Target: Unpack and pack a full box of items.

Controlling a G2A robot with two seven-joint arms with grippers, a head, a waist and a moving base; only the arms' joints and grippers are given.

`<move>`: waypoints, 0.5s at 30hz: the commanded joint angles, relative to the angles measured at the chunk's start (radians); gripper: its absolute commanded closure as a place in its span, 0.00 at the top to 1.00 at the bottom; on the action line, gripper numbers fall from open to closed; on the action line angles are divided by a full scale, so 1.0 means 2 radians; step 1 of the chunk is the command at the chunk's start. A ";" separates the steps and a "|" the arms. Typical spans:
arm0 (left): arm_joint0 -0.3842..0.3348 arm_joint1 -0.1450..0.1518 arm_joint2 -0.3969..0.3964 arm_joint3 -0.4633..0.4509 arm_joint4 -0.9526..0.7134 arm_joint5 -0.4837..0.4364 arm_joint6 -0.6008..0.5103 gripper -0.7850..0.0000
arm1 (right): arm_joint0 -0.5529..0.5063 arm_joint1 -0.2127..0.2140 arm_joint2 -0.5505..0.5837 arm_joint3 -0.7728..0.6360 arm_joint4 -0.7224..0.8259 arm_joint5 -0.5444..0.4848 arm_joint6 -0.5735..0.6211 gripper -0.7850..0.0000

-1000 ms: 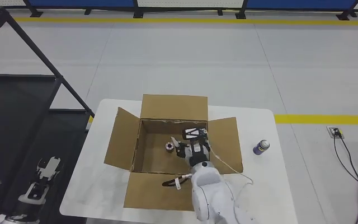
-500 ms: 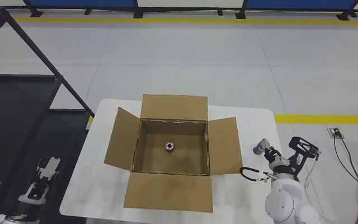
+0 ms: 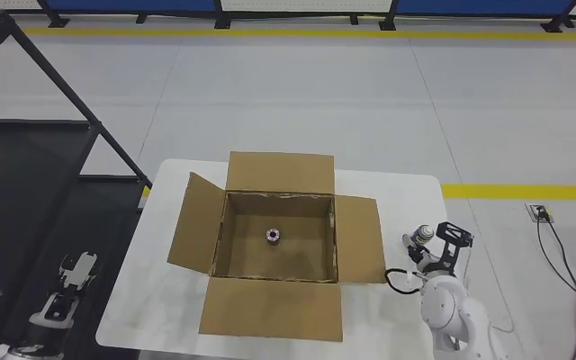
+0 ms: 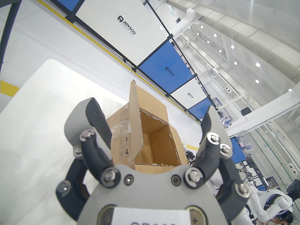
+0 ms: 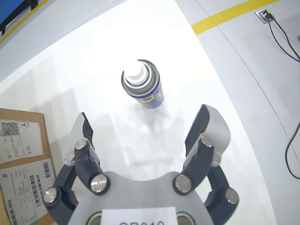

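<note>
The right gripper (image 5: pixel 144 114) is spread wide and holds nothing. The spray can (image 5: pixel 143 87) stands upright on the counter (image 5: pixel 70 71) just beyond its fingertips, untouched. The cardboard box (image 5: pixel 21 141) sits to this gripper's left, with a small round item (image 3: pixel 272 236) on its floor. The left gripper (image 4: pixel 151 108) is likewise wide open and empty, with the box well ahead of it.

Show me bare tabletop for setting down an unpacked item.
Widest bare strip: the table left of the box's left flap. A smaller patch lies between the right flap and the far right corner, beyond the spray can. Crowded: around the can, by the open right gripper. The box floor is bare around one small round item.
</note>
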 commanded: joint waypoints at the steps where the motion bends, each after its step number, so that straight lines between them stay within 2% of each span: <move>1: 0.000 0.000 0.000 0.000 0.000 0.000 0.000 1.00 | 0.008 -0.001 -0.003 0.013 -0.001 0.004 -0.009 1.00; 6: 0.000 0.000 0.000 0.000 0.000 0.000 0.000 1.00 | 0.024 -0.003 -0.013 0.037 -0.005 0.020 -0.032 1.00; 13: 0.000 0.000 0.000 0.000 0.000 0.000 0.000 1.00 | 0.042 -0.004 -0.021 0.054 -0.015 0.035 -0.038 0.98; 15: 0.000 0.000 0.000 0.000 0.000 0.000 0.000 1.00 | 0.053 -0.004 -0.025 0.067 -0.023 0.050 -0.033 1.00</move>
